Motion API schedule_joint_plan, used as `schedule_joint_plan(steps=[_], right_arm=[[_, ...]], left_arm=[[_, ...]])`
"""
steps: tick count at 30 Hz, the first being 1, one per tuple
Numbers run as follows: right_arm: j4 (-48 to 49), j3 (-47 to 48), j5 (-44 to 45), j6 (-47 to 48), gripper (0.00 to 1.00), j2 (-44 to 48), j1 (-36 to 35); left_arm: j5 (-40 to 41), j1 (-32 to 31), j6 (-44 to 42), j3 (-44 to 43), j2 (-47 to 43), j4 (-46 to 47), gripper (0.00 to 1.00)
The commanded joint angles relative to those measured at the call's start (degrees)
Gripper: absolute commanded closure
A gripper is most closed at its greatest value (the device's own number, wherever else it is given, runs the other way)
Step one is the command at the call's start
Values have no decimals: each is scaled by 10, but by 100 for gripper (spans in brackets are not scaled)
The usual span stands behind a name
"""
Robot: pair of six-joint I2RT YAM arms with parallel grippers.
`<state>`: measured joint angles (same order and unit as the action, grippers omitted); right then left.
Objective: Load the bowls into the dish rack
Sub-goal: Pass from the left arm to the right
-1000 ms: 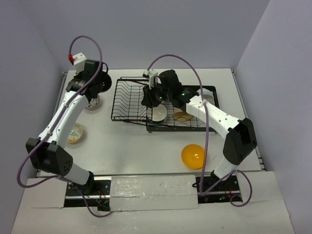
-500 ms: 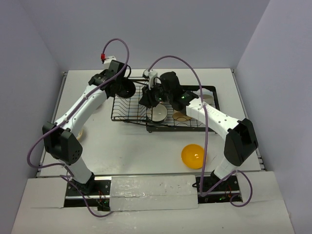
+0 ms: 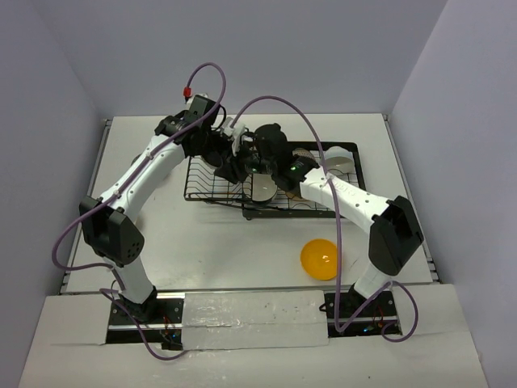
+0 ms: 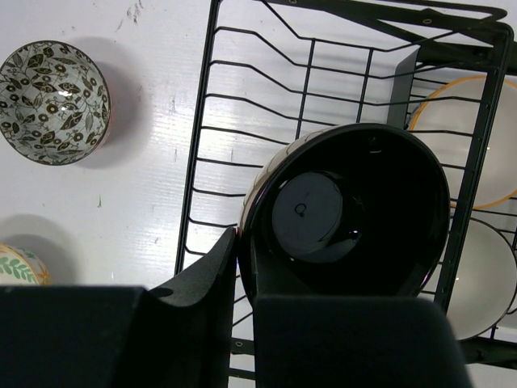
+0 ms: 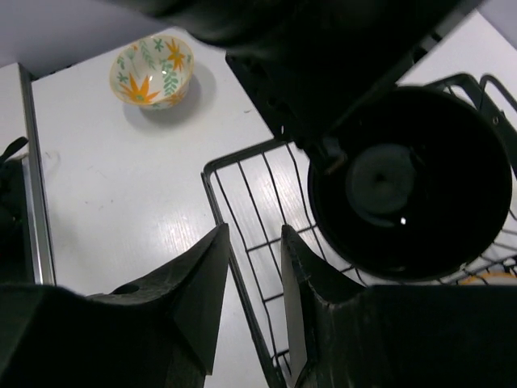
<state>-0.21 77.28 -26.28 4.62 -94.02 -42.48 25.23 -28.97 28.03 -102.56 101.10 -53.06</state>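
The left gripper [image 4: 236, 242] is shut on the rim of a black bowl [image 4: 355, 210], holding it just above the slotted section of the black wire dish rack [image 4: 242, 97]. From above, the left gripper [image 3: 213, 148] hangs over the dish rack [image 3: 198, 174], close to my right gripper [image 3: 236, 166]. The right gripper [image 5: 254, 242] is open and holds nothing, over the rack wires beside the black bowl [image 5: 412, 186]. A white bowl [image 3: 262, 187] and a tan bowl [image 3: 301, 192] lie in the basket section. An orange-yellow bowl [image 3: 320, 259] sits on the table in front.
A leaf-patterned bowl [image 4: 52, 101] and a floral bowl [image 4: 14, 267] stand on the table left of the rack. The floral bowl [image 5: 152, 69] also shows in the right wrist view. Another white bowl [image 3: 339, 164] rests at the rack's right end. Both arms crowd the rack's left section.
The left arm has swung right from the table's left side, carrying the black bowl over the rack. The right gripper has shifted slightly left and its jaws have widened a little.
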Motion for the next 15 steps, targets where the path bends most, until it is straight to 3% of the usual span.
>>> schedule_joint_plan(steps=[1,15], right_arm=[[17,44,4,21,60,-24,-10],[27,63,45,23,60,-79,-21]], left_arm=[[-12,-4,-12,-45,-8,9,100],[-61,-6,-17,-61,-15,1,100]])
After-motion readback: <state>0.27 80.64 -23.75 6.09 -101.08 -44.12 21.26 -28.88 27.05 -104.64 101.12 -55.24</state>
